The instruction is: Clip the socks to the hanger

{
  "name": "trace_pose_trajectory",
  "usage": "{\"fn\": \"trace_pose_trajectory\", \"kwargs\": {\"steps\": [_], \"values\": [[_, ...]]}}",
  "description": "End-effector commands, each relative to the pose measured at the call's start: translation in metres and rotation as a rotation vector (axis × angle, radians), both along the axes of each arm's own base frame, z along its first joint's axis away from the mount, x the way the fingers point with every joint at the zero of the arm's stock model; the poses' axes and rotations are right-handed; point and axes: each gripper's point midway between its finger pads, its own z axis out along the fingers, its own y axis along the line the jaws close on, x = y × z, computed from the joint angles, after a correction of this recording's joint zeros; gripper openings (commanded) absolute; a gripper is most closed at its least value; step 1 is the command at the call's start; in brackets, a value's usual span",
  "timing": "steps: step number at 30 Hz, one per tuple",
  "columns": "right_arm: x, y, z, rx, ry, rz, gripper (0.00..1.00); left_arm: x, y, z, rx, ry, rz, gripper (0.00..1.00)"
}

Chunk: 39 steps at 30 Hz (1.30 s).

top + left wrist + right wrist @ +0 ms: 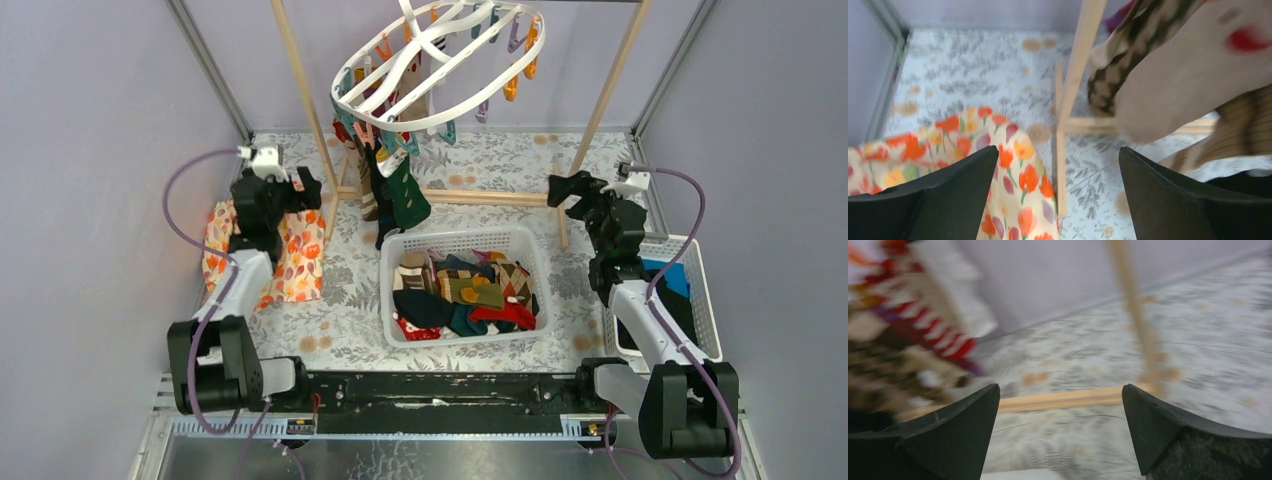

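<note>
No readable text, label, brand, number or sign in any view. Socks [470,292]: woven patterns only, no lettering legible. Hanger [432,126]: plain plastic, no marking legible. Both wrist views blurred.
</note>
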Motion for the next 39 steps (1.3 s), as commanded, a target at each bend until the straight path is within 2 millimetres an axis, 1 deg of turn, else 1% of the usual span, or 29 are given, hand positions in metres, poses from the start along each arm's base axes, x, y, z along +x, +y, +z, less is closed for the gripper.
{"fn": "trace_pose_trajectory", "kwargs": {"steps": [1, 2, 3, 4, 5, 6, 7, 8, 9, 10, 11, 12, 14, 16, 17, 20, 23, 26, 30, 35, 39], "values": [[-0.039, 0.094, 0.049, 0.223, -0.055, 0.54, 1.0, -0.052, -0.036, 0.008, -0.048, 0.29, -0.249, 0.99], [-0.051, 0.107, 0.067, 0.272, -0.127, 0.635, 1.0, -0.059, -0.039, 0.018, -0.046, 0.3, -0.282, 0.99], [-0.063, 0.118, 0.081, 0.301, -0.177, 0.718, 1.0, -0.066, -0.045, 0.027, -0.056, 0.311, -0.317, 0.99], [-0.072, 0.129, 0.091, 0.322, -0.195, 0.793, 0.98, -0.073, -0.05, 0.037, -0.066, 0.315, -0.351, 0.99], [-0.078, 0.14, 0.097, 0.327, -0.19, 0.854, 0.97, -0.084, -0.057, 0.045, -0.082, 0.329, -0.39, 0.99], [-0.084, 0.154, 0.105, 0.313, -0.19, 0.92, 0.94, -0.092, -0.064, 0.056, -0.099, 0.329, -0.433, 0.99], [-0.09, 0.169, 0.111, 0.293, -0.192, 0.978, 0.92, -0.098, -0.071, 0.071, -0.111, 0.312, -0.472, 0.99], [-0.097, 0.184, 0.116, 0.271, -0.201, 1.028, 0.91, -0.105, -0.078, 0.082, -0.13, 0.304, -0.508, 0.99], [-0.107, 0.203, 0.124, 0.254, -0.211, 1.092, 0.9, -0.111, -0.084, 0.092, -0.15, 0.296, -0.539, 0.99], [-0.109, 0.211, 0.13, 0.239, -0.216, 1.121, 0.89, -0.116, -0.089, 0.103, -0.173, 0.288, -0.564, 0.99], [-0.118, 0.226, 0.139, 0.232, -0.23, 1.179, 0.87, -0.121, -0.094, 0.112, -0.195, 0.282, -0.587, 0.99], [-0.122, 0.235, 0.147, 0.23, -0.244, 1.219, 0.85, -0.126, -0.099, 0.119, -0.217, 0.28, -0.606, 0.99], [-0.127, 0.247, 0.163, 0.245, -0.288, 1.271, 0.84, -0.133, -0.106, 0.132, -0.249, 0.273, -0.649, 0.98], [-0.127, 0.255, 0.179, 0.269, -0.33, 1.308, 0.8, -0.139, -0.111, 0.142, -0.259, 0.257, -0.686, 0.98], [-0.124, 0.26, 0.182, 0.284, -0.336, 1.327, 0.78, -0.141, -0.113, 0.146, -0.285, 0.263, -0.687, 0.98], [-0.124, 0.273, 0.194, 0.314, -0.366, 1.4, 0.72, -0.147, -0.118, 0.154, -0.315, 0.261, -0.707, 0.98], [-0.123, 0.282, 0.205, 0.342, -0.408, 1.448, 0.71, -0.155, -0.123, 0.159, -0.346, 0.268, -0.743, 0.98], [-0.115, 0.292, 0.207, 0.358, -0.424, 1.469, 0.69, -0.16, -0.126, 0.164, -0.353, 0.26, -0.764, 0.97], [-0.104, 0.3, 0.212, 0.388, -0.473, 1.455, 0.69, -0.166, -0.128, 0.167, -0.359, 0.255, -0.78, 0.97], [-0.088, 0.306, 0.213, 0.454, -0.508, 1.432, 0.69, -0.17, -0.13, 0.169, -0.365, 0.256, -0.802, 0.97], [-0.083, 0.305, 0.22, 0.502, -0.566, 1.416, 0.67, -0.171, -0.132, 0.172, -0.372, 0.254, -0.813, 0.97]]}}
